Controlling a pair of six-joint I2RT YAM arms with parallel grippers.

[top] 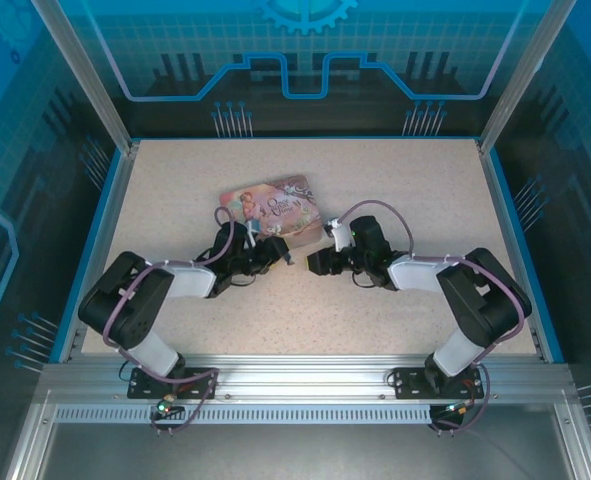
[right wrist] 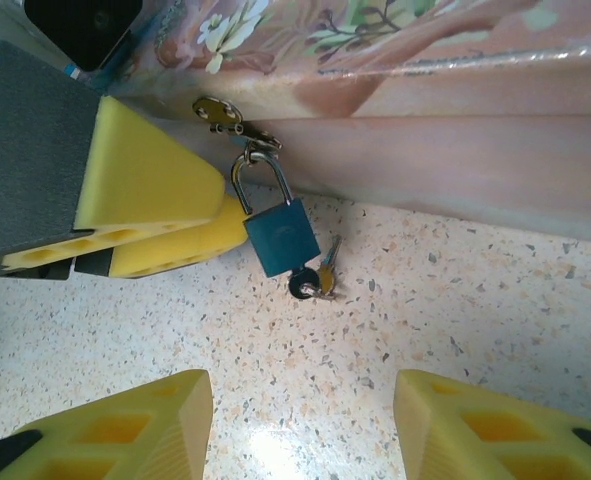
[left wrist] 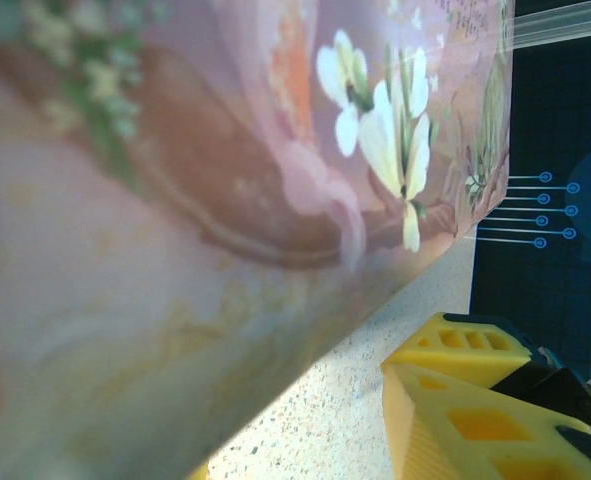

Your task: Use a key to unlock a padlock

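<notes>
The teal padlock (right wrist: 280,235) hangs by its thin shackle from the hasp (right wrist: 220,112) of the pink tin (right wrist: 455,140) and rests on the table. A small key (right wrist: 310,283) with a dark head sits at the padlock's bottom end, a second key beside it on the same ring. My left gripper (left wrist: 295,425) is open beside the tin's wall, and its yellow fingers (right wrist: 145,190) lie against the padlock's left side. My right gripper (right wrist: 305,430) stands open just short of the key, bare table between its fingers. From above, both grippers (top: 275,250) (top: 320,262) meet in front of the tin (top: 273,210).
The pink illustrated tin lies flat at the table's middle, behind both grippers. Speckled tabletop (top: 395,190) spreads to the right and back, bounded by a blue rim (top: 505,230) and the metal frame.
</notes>
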